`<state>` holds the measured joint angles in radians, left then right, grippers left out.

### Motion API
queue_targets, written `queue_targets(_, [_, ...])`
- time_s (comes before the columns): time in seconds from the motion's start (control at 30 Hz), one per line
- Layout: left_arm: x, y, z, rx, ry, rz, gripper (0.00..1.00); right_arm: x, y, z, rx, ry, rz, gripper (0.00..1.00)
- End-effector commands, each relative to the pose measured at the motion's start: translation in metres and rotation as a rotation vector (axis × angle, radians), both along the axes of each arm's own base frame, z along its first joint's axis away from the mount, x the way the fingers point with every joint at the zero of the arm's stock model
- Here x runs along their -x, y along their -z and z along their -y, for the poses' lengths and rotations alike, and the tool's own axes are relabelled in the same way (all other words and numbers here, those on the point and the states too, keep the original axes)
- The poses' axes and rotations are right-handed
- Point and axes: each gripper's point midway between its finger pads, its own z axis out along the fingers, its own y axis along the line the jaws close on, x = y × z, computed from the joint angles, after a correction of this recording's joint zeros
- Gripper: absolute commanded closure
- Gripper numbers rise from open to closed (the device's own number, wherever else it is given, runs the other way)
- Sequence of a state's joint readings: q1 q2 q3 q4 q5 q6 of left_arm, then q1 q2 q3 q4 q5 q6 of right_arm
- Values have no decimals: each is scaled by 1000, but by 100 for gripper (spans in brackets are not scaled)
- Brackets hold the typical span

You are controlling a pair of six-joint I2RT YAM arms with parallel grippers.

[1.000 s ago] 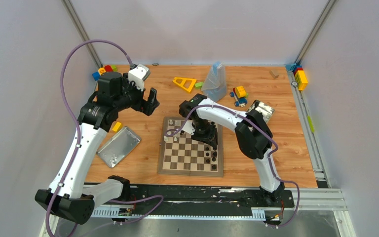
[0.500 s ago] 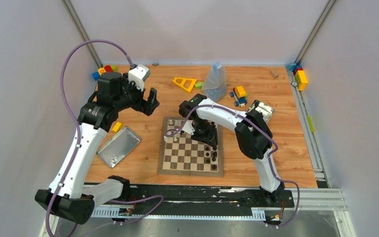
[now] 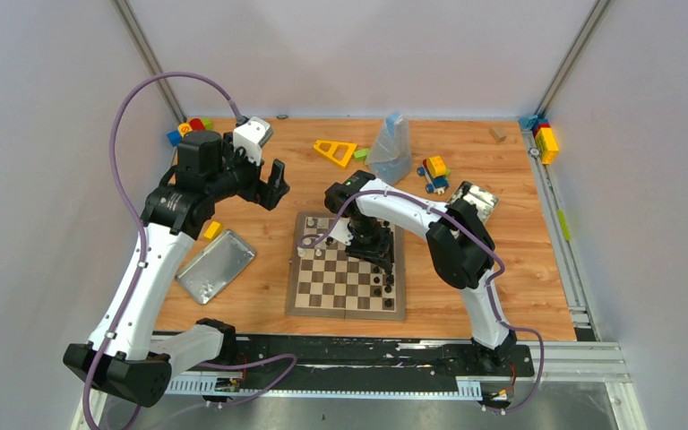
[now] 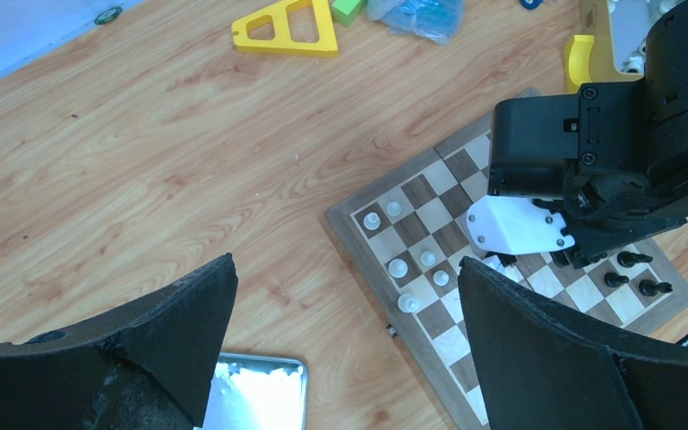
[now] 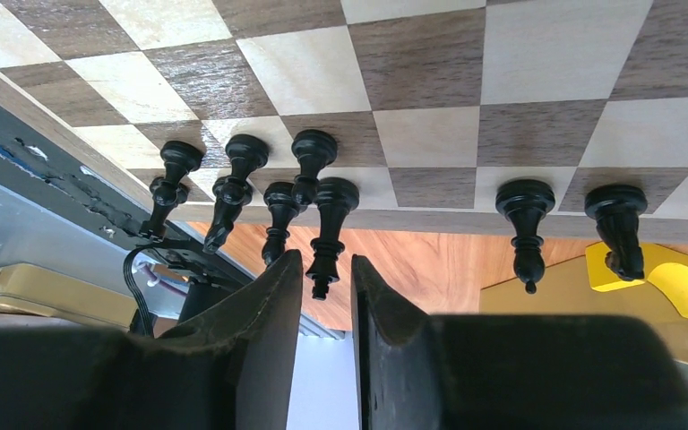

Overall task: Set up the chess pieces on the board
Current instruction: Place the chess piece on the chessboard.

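The board (image 3: 322, 296) lies at the table's middle front. Several white chess pieces (image 4: 399, 267) stand near its left edge, and several black ones (image 3: 382, 285) near its right edge. My right gripper (image 3: 382, 262) hangs low over the black side. Its fingers (image 5: 325, 260) are slightly open around the top of a standing black piece (image 5: 327, 224), with a thin gap on each side. More black pieces (image 5: 233, 179) crowd beside it, and two (image 5: 524, 210) stand apart. My left gripper (image 3: 276, 184) hovers wide open and empty above the bare table left of the board (image 4: 358, 255).
A silver lid (image 3: 216, 266) lies left of the board. Behind the board are a yellow triangle (image 3: 335, 151), a plastic bag (image 3: 391, 148), toy blocks (image 3: 434, 170) and a tin box (image 3: 475, 199). More blocks sit at the back corners (image 3: 190, 127).
The right gripper's jaws have parted a little from the black piece they were shut on. Neither arm has visibly moved.
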<state>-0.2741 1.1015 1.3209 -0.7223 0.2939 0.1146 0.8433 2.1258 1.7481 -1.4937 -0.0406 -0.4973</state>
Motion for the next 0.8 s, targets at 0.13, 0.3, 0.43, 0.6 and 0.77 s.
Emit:
queue_targets(0.13, [1,-7,-1,0,12,39,0,-5,-7,-12,-48,5,32,68])
queue_targets(0.3, [1,-7,-2,0,11,41,0,-10,-18,-19,-93,8,60,64])
queue_targets(0.43, [0,-7,-2,-1,9,39,0,-12,-24,-20,-114,23,65,60])
queue_targets(0.6, [0,-7,-2,-1,9,40,0,-10,-24,-17,-122,39,48,59])
queue_targets(0.77, [-1,-6,-1,0,9,38,0,-6,-21,-13,-115,40,33,61])
